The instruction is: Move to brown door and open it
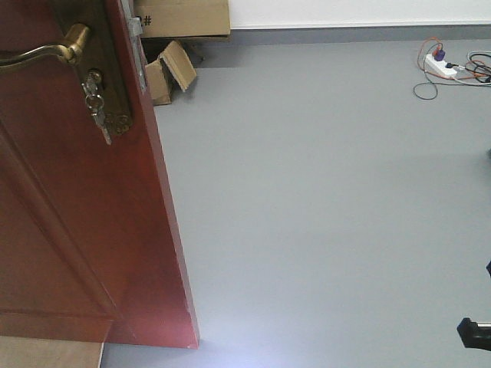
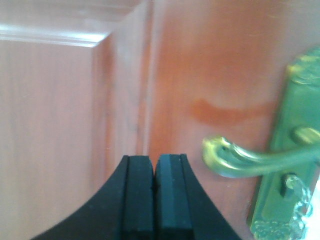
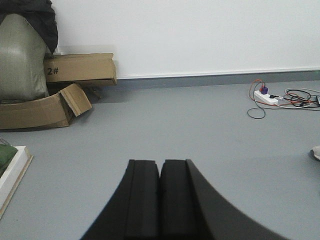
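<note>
Though pressed together, left fingers [image 2: 140, 195] face the brown door [image 2: 200, 75].

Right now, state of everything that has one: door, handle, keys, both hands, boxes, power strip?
door: swung open, free edge toward the room
handle: level, not touched
keys: hanging from the lock
left hand: shut, empty, facing the door left of the handle
right hand: shut, empty, facing open floor
small box: flaps open, on the floor
power strip: cables plugged in
</note>
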Robot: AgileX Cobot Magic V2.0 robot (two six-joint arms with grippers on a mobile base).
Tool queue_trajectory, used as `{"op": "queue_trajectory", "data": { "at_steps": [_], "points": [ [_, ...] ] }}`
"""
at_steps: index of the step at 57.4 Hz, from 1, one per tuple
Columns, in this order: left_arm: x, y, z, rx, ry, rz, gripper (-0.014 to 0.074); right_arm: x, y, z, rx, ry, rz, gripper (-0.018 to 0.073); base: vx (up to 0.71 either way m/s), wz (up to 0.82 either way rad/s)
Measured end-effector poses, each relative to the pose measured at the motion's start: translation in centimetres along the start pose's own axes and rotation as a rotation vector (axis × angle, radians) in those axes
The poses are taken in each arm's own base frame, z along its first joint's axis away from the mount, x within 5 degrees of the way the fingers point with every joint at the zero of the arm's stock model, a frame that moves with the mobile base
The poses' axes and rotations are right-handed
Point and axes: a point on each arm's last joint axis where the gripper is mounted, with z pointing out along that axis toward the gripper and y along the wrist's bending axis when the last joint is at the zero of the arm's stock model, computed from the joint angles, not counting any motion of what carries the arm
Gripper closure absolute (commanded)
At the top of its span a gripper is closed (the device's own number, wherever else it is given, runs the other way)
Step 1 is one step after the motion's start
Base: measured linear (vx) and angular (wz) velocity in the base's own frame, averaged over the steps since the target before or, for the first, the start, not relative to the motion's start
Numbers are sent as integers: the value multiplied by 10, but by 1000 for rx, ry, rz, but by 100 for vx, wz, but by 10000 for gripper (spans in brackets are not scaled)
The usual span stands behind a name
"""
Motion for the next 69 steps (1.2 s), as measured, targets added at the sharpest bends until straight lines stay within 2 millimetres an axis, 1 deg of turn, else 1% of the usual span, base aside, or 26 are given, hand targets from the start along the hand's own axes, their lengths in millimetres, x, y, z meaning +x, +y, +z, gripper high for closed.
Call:
{"op": "queue_trajectory", "data": {
  "at_steps": [6, 12, 23, 31, 36, 41, 69],
  "points": [
    [33, 6, -9, -19, 34, 0, 600, 0, 0, 0, 0, 0, 0, 559, 0, 0],
    [60, 11, -20, -35, 53, 2, 600, 0, 0, 0, 0, 0, 0, 559, 0, 0],
    [94, 18, -38, -52, 23, 19, 600, 0, 0, 0, 0, 0, 0, 559, 0, 0],
    [119, 21, -46, -56, 16, 21, 600, 0, 0, 0, 0, 0, 0, 559, 0, 0],
    [125, 22, -49, -57, 31, 34, 600, 0, 0, 0, 0, 1, 0, 559, 0, 0],
    [127, 22, -50, -57, 47, 62, 600, 0, 0, 0, 0, 0, 0, 559, 0, 0],
    [128, 22, -50, -58, 60, 78, 600, 0, 0, 0, 0, 1, 0, 559, 0, 0]
  ]
}}
